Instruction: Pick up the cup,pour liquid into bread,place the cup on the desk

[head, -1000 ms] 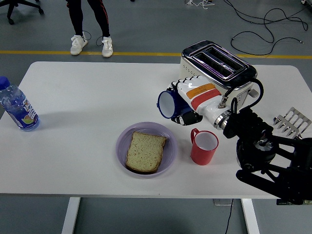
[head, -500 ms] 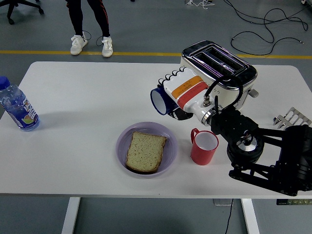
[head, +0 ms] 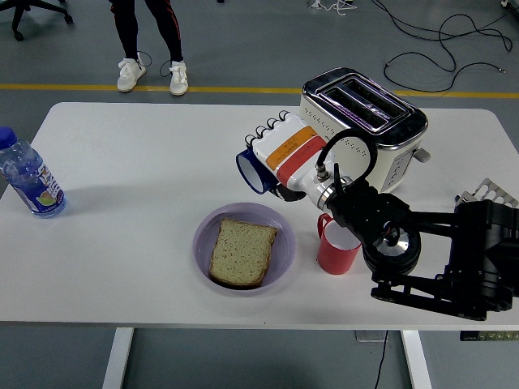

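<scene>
My right hand (head: 284, 154) has carried the blue cup (head: 250, 170) leftward from beside the toaster (head: 365, 121), fingers (head: 272, 128) still clamped around it. The cup lies tipped sideways above the counter (head: 146, 162), nearing the bread (head: 242, 251) in its purple plate (head: 284, 243), so pouring looks close.

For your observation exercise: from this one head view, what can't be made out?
- Blue cup contents: its mouth faces left, tipped sideways; the right hand covers its body.
- Red mug: the arm hides its far rim.
- Bottle label: too small.
- Person: cut off at the top edge.
</scene>
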`<state>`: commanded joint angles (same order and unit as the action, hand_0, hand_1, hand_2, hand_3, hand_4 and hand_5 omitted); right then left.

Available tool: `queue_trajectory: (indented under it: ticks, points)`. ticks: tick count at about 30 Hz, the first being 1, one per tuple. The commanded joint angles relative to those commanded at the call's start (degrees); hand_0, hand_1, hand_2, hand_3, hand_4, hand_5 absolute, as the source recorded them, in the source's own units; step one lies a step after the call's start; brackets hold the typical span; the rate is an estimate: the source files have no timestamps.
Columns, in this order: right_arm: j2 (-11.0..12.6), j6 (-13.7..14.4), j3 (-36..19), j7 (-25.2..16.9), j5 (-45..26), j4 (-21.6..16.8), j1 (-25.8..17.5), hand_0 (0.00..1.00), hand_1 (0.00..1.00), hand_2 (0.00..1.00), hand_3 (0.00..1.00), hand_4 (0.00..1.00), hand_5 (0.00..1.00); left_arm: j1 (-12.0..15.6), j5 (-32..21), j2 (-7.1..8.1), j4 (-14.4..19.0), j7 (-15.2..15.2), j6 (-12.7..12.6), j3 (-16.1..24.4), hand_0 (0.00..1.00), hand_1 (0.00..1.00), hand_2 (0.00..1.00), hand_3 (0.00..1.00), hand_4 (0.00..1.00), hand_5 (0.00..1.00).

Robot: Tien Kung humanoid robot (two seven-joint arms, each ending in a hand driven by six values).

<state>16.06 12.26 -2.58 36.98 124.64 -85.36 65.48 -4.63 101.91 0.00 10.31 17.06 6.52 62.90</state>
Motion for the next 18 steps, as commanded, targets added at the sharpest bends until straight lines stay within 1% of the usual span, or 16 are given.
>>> queue_trajectory:
  ticks: [3, 4, 7, 11, 13, 16, 17, 18]
  points:
    - [0.06, 0.27, -0.20, 0.00, -1.20, -0.05, -0.38, 0.289, 0.261, 0.456, 0.539, 0.619, 0.002, 0.05, 0.04, 0.00, 0.00, -0.01, 0.03, -0.04, 0.658, 0.692, 0.707, 0.591, 0.309, 0.869]
    - [0.24, 0.31, -1.01, -0.15, -2.80, -0.05, -1.03, 0.289, 0.261, 0.456, 0.539, 0.619, 0.002, 0.07, -0.17, 0.00, 0.00, -0.02, 0.01, -0.24, 0.658, 0.692, 0.707, 0.591, 0.309, 0.869]
    - [0.95, 1.60, -4.07, -1.26, -7.41, -0.13, -3.10, 0.289, 0.261, 0.456, 0.539, 0.619, 0.002, 0.13, -0.67, 0.00, 0.00, -0.03, -0.03, -0.86, 0.658, 0.692, 0.707, 0.591, 0.309, 0.869]
    - [2.79, 4.99, -9.71, -3.92, -14.54, -1.56, -6.43, 0.269, 0.258, 0.457, 0.538, 0.613, 0.002, 0.14, -1.25, 0.00, 0.00, -0.12, -0.12, -1.35, 0.658, 0.692, 0.707, 0.591, 0.308, 0.869]
    - [3.81, 7.32, -13.00, -5.91, -19.27, -2.73, -8.36, 0.269, 0.258, 0.457, 0.538, 0.613, 0.002, 0.20, -1.23, 0.00, 0.00, -0.14, -0.11, -1.40, 0.658, 0.692, 0.707, 0.591, 0.308, 0.869]
    - [4.95, 8.57, -16.99, -8.11, -25.76, -4.29, -10.56, 0.250, 0.255, 0.460, 0.538, 0.612, 0.002, 0.23, -1.01, 0.00, 0.00, -0.13, -0.02, -1.47, 0.658, 0.692, 0.707, 0.590, 0.309, 0.873]
    - [6.01, 9.23, -19.12, -9.55, -28.37, -5.55, -11.98, 0.250, 0.255, 0.460, 0.538, 0.612, 0.002, 0.22, -1.71, 0.00, 0.00, -0.18, -0.12, -2.25, 0.658, 0.692, 0.707, 0.590, 0.309, 0.873]
    - [6.38, 9.44, -20.53, -10.19, -30.60, -6.03, -12.59, 0.250, 0.255, 0.460, 0.538, 0.612, 0.002, 0.22, -1.95, 0.00, 0.00, -0.20, -0.15, -2.51, 0.658, 0.692, 0.707, 0.590, 0.309, 0.873]
